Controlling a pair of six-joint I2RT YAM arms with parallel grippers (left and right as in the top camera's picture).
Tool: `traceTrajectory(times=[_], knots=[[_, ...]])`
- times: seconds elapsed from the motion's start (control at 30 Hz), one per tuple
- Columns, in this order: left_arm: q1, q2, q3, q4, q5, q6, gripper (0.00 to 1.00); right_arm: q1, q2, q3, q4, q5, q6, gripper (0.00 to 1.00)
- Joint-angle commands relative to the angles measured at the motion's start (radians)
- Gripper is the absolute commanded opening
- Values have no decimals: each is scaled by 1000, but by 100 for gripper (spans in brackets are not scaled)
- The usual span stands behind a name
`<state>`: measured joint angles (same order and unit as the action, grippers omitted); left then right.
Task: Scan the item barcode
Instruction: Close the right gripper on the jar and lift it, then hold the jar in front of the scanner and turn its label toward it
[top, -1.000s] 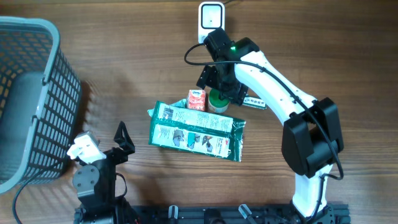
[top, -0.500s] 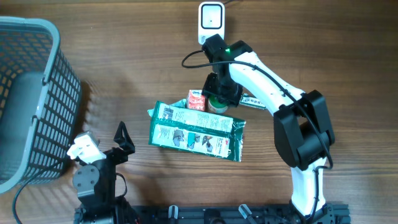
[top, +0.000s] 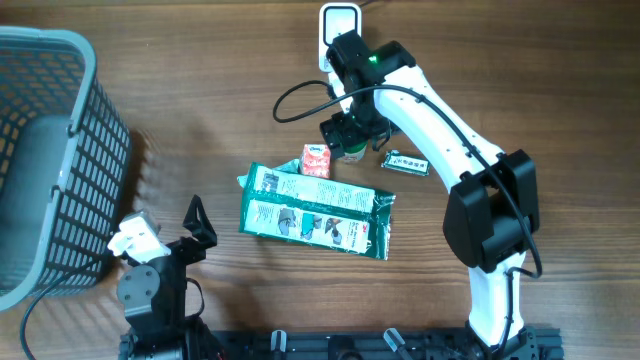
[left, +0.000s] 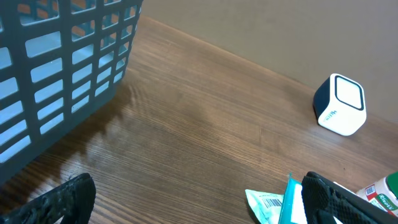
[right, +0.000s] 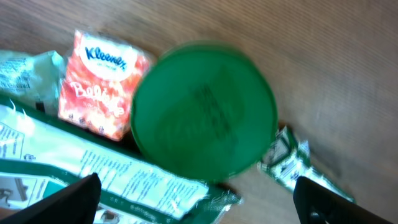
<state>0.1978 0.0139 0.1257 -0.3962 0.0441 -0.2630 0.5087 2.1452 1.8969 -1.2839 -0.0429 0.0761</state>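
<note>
Right fingers (right: 68, 199) hang spread wide above the green-lidded can (right: 204, 118), gripping nothing. That can stands on the table (top: 560, 80), just beside the tissue pack (top: 316, 160) and at the pouch's (top: 315, 210) far edge, near the scanner (top: 340, 22). Left fingers (left: 56, 202) are spread too, empty, beside the basket (top: 40, 150).

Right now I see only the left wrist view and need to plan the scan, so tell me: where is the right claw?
Observer: The right claw hangs open just above a green jar lid.
Operator: What sits beside that jar?
Observer: A red Kleenex pack is right next to it.
Operator: Anything on the other side?
Observer: A small green sachet lies flat there.
</note>
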Motion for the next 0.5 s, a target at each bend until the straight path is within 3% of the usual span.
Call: traceTrajectory(times=[0.0,0.13,0.2,0.4,0.47], knots=[[3,-5,-8,4,12,20,100,-2,3,93,-66,-18,323,100],[3,-5,-8,4,11,20,100,-27,3,204,-85,-279,697,100],[3,-5,-8,4,11,20,100,-38,3,206,-82,-317,875,100],[3,-5,-8,4,11,20,100,-41,8,115,-61,-177,1354,99],[3,-5,-8,4,12,20,100,-41,8,90,-61,-159,1446,100]])
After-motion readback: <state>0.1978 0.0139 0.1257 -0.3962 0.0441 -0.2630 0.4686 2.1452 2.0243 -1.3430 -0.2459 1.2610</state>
